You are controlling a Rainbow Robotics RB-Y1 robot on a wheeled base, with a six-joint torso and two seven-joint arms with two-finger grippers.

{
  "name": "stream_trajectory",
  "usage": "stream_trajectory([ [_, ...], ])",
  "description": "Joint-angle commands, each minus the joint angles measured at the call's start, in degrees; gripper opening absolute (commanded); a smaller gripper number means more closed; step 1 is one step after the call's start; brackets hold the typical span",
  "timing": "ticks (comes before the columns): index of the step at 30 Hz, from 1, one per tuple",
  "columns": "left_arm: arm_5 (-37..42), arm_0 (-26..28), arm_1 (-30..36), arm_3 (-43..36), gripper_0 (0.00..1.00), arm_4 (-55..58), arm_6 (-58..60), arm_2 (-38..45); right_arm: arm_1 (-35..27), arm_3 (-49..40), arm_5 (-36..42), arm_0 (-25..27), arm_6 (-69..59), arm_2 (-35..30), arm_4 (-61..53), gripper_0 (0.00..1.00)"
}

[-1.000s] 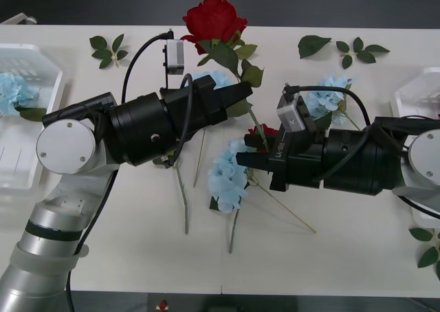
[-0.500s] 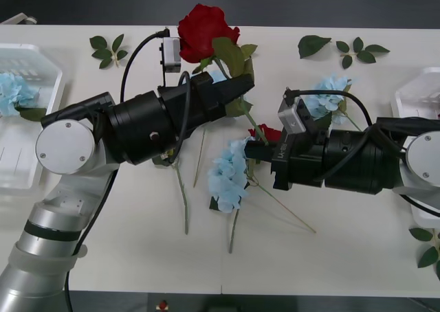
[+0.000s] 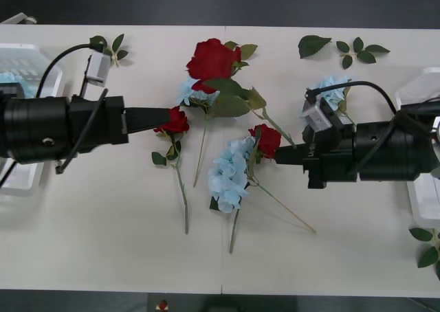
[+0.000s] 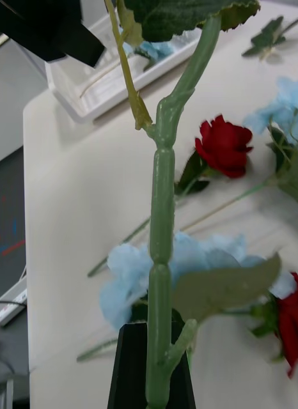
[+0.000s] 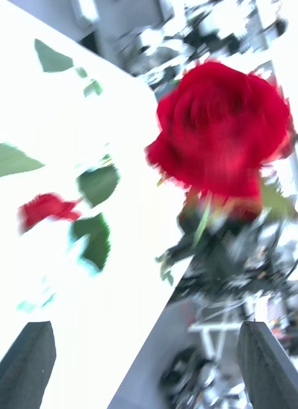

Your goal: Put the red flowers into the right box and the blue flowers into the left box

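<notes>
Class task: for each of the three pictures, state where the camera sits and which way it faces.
Front view: above the arms, looking down at the table; both black arms show, with the left end effector and right end effector pointing inward.
Left wrist view: on the left wrist, facing a large red rose; its open fingers sit at the corners.
Right wrist view: on the right wrist, looking along the rose's stem, clamped between its fingers.
Shared: all show that rose or its stem.

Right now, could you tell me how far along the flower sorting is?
Done: one blue flower lies in the left box. In hand: the right gripper is shut on a big red rose's stem; the left gripper is open and empty. Left: two small red roses and three blue flowers on the table.
</notes>
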Motion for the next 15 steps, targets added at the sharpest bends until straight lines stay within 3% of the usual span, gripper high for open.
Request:
stream_trajectory([
  [1,5.43,0.05,4.96,3.49,0.85,0.89,1.78,3.53,-4.35,5.58,7.27,-5.28,-2.01,-0.31,-2.78,0.0],
  [8,12.99,-2.94,8.22,13.6,0.9,-9.13,1.78,6.35,-9.62,18.67,23.35,-10.38,-5.18,-0.31,-3.04,0.0],
  [15,12.73,-7.25,6.55,19.05,0.91,-25.91,2.75,4.06,-16.74,29.31,35.04,-10.64,-15.11,-0.4,-1.02,0.0],
])
